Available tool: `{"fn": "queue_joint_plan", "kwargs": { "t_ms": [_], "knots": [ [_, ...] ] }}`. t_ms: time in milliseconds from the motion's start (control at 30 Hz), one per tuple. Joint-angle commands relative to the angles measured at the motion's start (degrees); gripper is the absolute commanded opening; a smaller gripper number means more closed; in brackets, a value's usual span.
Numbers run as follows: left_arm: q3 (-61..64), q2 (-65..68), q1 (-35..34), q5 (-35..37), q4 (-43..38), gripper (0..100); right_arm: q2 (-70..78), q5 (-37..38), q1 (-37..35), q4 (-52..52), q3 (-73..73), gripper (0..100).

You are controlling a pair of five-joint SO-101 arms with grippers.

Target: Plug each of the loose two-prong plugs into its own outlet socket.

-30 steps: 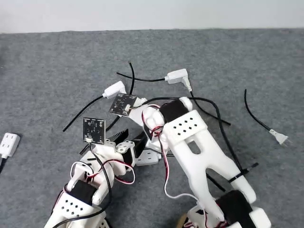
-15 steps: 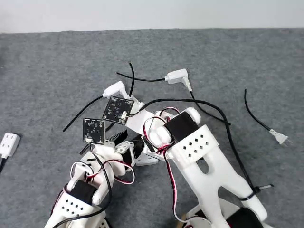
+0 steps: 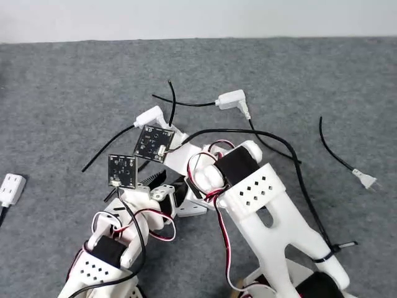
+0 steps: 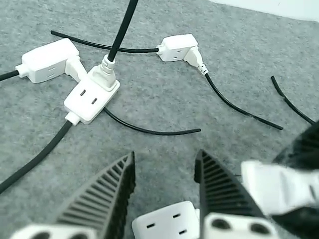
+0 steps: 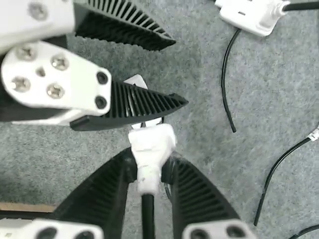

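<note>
Against a second ago, the right arm point(image 3: 260, 205) is sitting drawn back toward 5 o'clock in the high view, and its camera board point(image 3: 154, 144) is lying a little farther toward 7 o'clock; against half a second ago nothing is differing. The right hand point(image 5: 151, 160) is clamping a white two-prong plug point(image 5: 152, 142) by its body, the black cord point(image 5: 147, 214) trailing back between the fingers; the plug's nose is sitting just beside a ribbed finger point(image 5: 134, 102) of the left hand point(image 4: 165, 159), its prongs hidden. The left hand's fingers are standing apart, held well above a white socket block point(image 4: 167, 226) lying on the grey table point(image 3: 74, 81).

The left wrist view is showing a second socket block point(image 4: 92, 97) with a seated plug point(image 4: 107, 74) in it, a third white block point(image 4: 47, 59) just beside it, and a fourth white block point(image 4: 177, 47) farther off. The high view is showing a lone outlet point(image 3: 11, 188) at the table's 9 o'clock edge and a loose plug point(image 3: 368, 180) lying at 3 o'clock, well apart from both hands.
</note>
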Motion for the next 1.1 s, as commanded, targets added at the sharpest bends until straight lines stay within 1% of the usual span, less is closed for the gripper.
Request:
{"fn": "queue_joint_plan", "kwargs": {
  "t_ms": [0, 333, 533, 633, 733, 900, 1067],
  "knots": [
    [-0.40, -0.44, 0.70, 0.09, -1.41, 19, -2.77, -0.18, -1.10, -1.89, -4.04, 0.8],
    [-0.40, -0.44, 0.18, 0.09, -1.41, 19, -2.15, 0.00, -0.31, -1.71, -3.78, 0.8],
    [-0.31, -0.44, 0.18, 0.00, -1.23, 19, -2.15, 2.46, 6.02, -1.71, -1.76, 0.8],
    [-0.31, -0.44, 0.18, 0.00, -1.23, 19, -2.33, 5.89, 8.04, -2.33, 2.90, 0.8],
    [-0.31, -0.44, 0.18, 0.00, -1.23, 19, -2.33, 8.26, 11.12, -5.85, 8.62, 0.8],
    [0.40, -0.44, 0.18, -0.09, -1.41, 19, -2.15, 13.80, 17.80, -15.87, 18.46, 0.8],
    [0.57, -0.44, 0.18, -2.55, -1.41, 19, -2.15, 20.04, 27.21, -23.60, 25.67, 0.8]
  ]
}}
